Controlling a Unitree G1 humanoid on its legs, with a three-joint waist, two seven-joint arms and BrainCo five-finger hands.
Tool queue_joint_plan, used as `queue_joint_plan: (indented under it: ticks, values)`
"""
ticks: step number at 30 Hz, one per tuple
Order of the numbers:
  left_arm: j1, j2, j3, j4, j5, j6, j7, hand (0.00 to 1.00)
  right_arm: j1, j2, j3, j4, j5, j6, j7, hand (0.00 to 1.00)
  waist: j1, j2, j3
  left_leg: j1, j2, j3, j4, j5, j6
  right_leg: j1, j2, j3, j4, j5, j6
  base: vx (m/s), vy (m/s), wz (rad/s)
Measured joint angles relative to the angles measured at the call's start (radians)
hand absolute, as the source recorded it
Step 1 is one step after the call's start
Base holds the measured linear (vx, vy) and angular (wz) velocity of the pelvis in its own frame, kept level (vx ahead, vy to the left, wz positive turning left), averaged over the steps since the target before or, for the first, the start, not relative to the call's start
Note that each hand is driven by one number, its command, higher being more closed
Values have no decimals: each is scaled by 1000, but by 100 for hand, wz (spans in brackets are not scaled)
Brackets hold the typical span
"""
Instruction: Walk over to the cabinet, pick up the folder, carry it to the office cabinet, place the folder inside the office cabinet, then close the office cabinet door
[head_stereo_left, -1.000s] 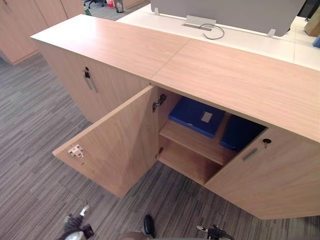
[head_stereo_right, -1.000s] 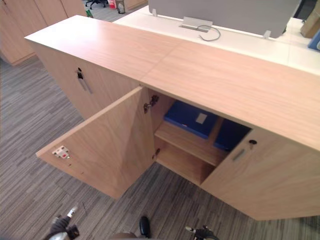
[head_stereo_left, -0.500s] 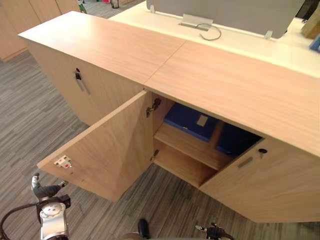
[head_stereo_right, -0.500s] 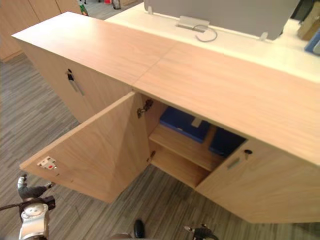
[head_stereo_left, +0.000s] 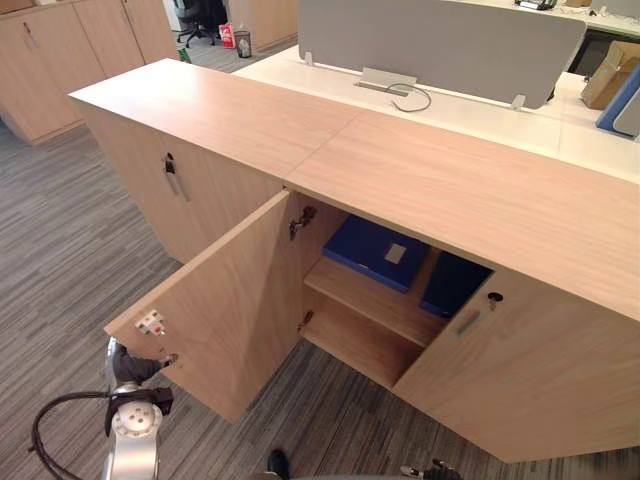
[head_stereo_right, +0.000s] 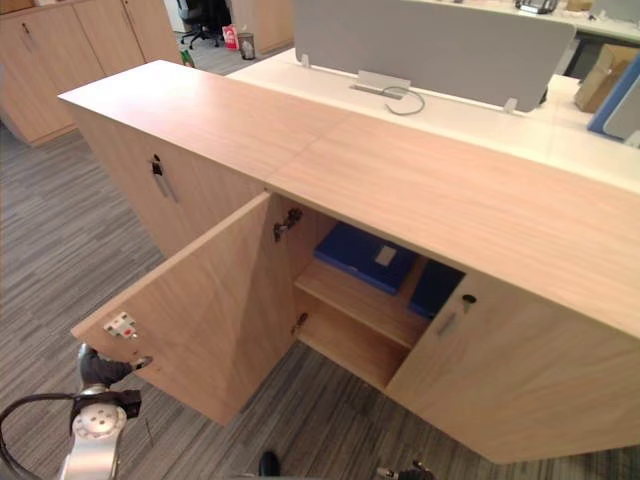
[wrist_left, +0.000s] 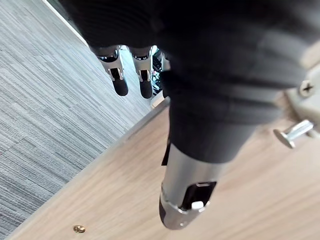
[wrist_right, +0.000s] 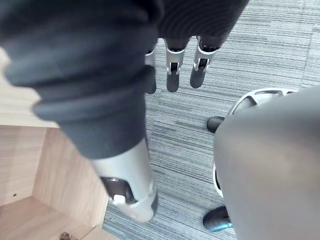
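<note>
The blue folder (head_stereo_left: 380, 252) lies flat on the upper shelf (head_stereo_left: 375, 298) inside the office cabinet (head_stereo_left: 470, 190), with 1 other blue folder (head_stereo_left: 452, 285) to its right. The left door (head_stereo_left: 235, 300) stands wide open. The left hand (head_stereo_left: 128, 368), fingers straight, sits at the door's near edge, seemingly touching it. Closing calls for a steady push toward the right, following the hinge's arc. The right hand (wrist_right: 172, 70) hangs with relaxed, straight fingers, holding nothing.

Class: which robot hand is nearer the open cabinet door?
Left. The left hand is at the outer corner of the open cabinet door; the right hand hangs apart over the carpet.
</note>
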Motion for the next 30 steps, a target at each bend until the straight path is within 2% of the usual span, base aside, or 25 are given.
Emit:
queue_joint_plan:
  ticks: [3, 6, 8, 9, 10, 13, 17, 20, 23, 28, 30]
  values:
    - [54, -1, -82, -32, 23, -15, -23, 0, 0, 1, 10, 1, -1, 0, 0, 0, 8, 1, -1, -9, -8, -2, 0, 3, 5, -1, -5, -4, -12, 12, 5, -15, 28, 5]
    - [113, 1, -202, -58, 43, -56, -75, 0, 0, 4, 37, 1, -3, -2, 0, 0, 20, 4, -3, -13, -14, -4, 3, 8, 11, -1, -9, -6, -17, 22, 5, -11, 16, 3]
    - [118, 4, -273, -60, 51, -71, -102, 0, -1, 5, 40, 1, -3, -4, 0, 0, 20, 5, -6, -14, -15, -4, 0, 9, 14, -2, -10, -5, -19, 23, 6, -43, 14, -2]
    - [152, 3, -332, -79, 52, -100, -129, 0, 2, 3, 45, 1, -3, -5, -1, 0, 20, 8, -12, -19, -15, -5, 0, 10, 14, -5, -8, -5, -24, 24, 7, -50, 6, -1]
    - [158, 2, -355, -82, 52, -110, -140, 0, 2, 1, 51, 2, -3, -5, -1, 0, 20, 10, -15, -22, -15, -5, -1, 11, 13, -8, -8, -5, -25, 26, 8, -61, 4, 2]
    - [163, -5, -466, -82, 51, -133, -198, 0, -2, 0, 69, 1, -3, -8, -4, 0, 9, 20, -22, -28, -14, -8, -1, 15, 7, -13, -6, -4, -26, 28, 6, -48, -3, 1]
    - [154, -24, -547, -80, 34, -143, -256, 0, -3, 2, 70, 1, -3, -9, -5, 0, -7, 21, -30, -32, -5, 2, -1, 16, 7, -23, 6, 18, -36, 30, 3, -28, -21, -12]
    - [129, -28, -593, -72, -18, -148, -302, 0, -4, 3, 69, 1, -11, -9, -5, 0, -22, 20, -45, -51, 4, 9, 0, 21, 7, -35, 22, 22, -63, 48, -9, 15, -40, -11]
    - [100, -42, -603, -62, -75, -148, -338, 0, -5, 2, 68, 2, -21, -9, -5, 0, -23, 21, -45, -53, 13, 13, 1, 24, 9, -34, 34, 32, -80, 64, -16, 33, -56, -8]
    - [75, -41, -606, -6, -296, -145, -393, 0, -13, 3, 67, 5, -39, -8, -6, 0, -29, 20, -38, -26, 36, 49, 5, 18, 0, -17, 59, 68, -98, 68, -22, 33, -62, -23]
    - [65, -44, -605, 37, -402, -139, -410, 0, -16, 4, 67, 5, -39, -8, -6, 0, -29, 18, -28, -16, 50, 76, 51, -18, -10, -5, 63, 100, -98, 67, -23, -8, -50, -46]
